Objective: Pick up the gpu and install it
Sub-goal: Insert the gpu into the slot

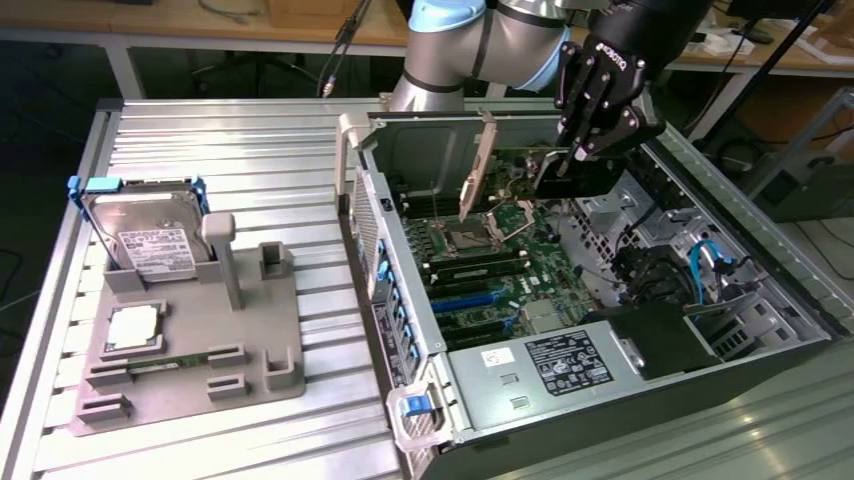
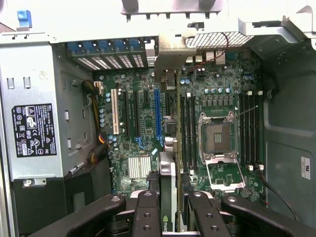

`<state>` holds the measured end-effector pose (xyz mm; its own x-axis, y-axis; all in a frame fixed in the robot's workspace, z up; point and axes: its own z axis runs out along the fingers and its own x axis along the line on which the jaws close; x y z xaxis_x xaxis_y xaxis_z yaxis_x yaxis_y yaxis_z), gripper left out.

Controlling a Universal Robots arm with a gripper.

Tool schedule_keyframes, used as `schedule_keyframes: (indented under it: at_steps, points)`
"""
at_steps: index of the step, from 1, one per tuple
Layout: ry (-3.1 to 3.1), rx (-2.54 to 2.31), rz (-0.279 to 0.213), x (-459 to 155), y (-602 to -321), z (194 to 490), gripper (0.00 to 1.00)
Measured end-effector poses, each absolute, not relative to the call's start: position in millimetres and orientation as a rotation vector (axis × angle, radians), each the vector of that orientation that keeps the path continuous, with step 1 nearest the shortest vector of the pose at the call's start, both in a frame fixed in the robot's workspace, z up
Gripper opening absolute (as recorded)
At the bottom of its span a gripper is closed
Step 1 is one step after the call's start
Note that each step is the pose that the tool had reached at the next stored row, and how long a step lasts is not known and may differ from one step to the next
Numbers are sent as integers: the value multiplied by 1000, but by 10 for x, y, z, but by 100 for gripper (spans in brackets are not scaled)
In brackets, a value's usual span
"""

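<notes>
We have the gpu (image 1: 541,172) clenched in the claw (image 1: 583,160), whose fingers (image 2: 147,210) press on both faces of the card. From the wrist it shows edge-on as a narrow strip (image 2: 168,170) running straight out ahead of the claw (image 2: 170,202). Its tan bracket (image 1: 473,170) is at the end farthest from the claw and points down toward the rear wall of the open computer case (image 1: 400,250). The card hangs inside the case, with the motherboard (image 1: 494,270) directly beneath the claw and the processor socket (image 2: 219,133) just off to one side. We see no contact between card and board, so we judge the pick-up done and the carry-in under way, with the seating not yet made. The long blue slot (image 2: 158,113) lies just beside the card's line rather than under it, though we cannot tell which slot is meant. We think seating calls for the card's edge to be parallel with the chosen slot, for the bracket to meet its opening in the rear wall, and for a straight, even press. The hard drive (image 1: 140,225) stands in its grey holder (image 1: 200,370) well apart from the claw, outside the case.
</notes>
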<state>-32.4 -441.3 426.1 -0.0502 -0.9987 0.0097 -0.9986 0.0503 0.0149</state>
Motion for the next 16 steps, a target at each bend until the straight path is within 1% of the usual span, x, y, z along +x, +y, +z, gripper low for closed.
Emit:
schedule_keyframes:
  at_steps: [16]
  points:
    - [-2224, 2195, -6, -324, -4413, 4261, 27]
